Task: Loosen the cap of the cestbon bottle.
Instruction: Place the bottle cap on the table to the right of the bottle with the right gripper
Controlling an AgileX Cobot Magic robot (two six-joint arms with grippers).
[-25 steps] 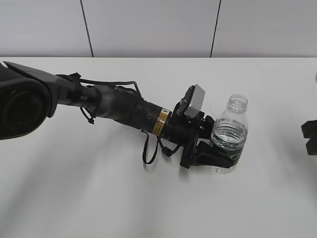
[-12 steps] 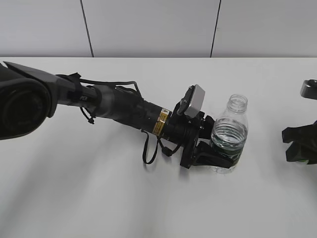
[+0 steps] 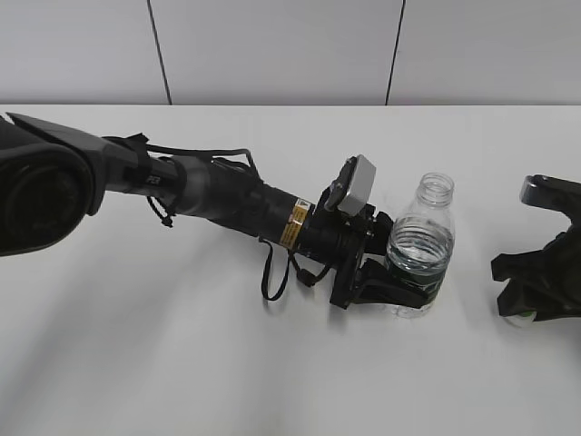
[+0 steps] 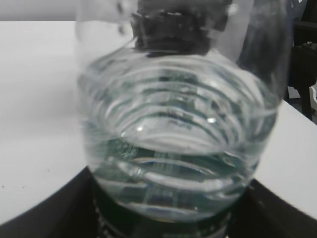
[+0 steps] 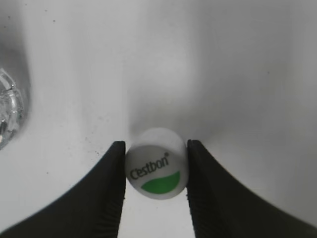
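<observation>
The cestbon bottle stands upright on the white table, part full of water, its threaded neck bare. My left gripper is shut on its dark green label band, and in the left wrist view the bottle fills the frame between the black fingers. The cap, white with a green patch and "Cestbon" print, is off the bottle. My right gripper is shut on its sides, just over the table. In the exterior view the right gripper sits right of the bottle.
The white table runs back to a pale panelled wall. The left arm stretches across the table from the left edge. The bottle's edge shows at the left of the right wrist view.
The right gripper has come in from the right edge, moving left and down with the cap in it. The left arm and the bottle have not moved.
</observation>
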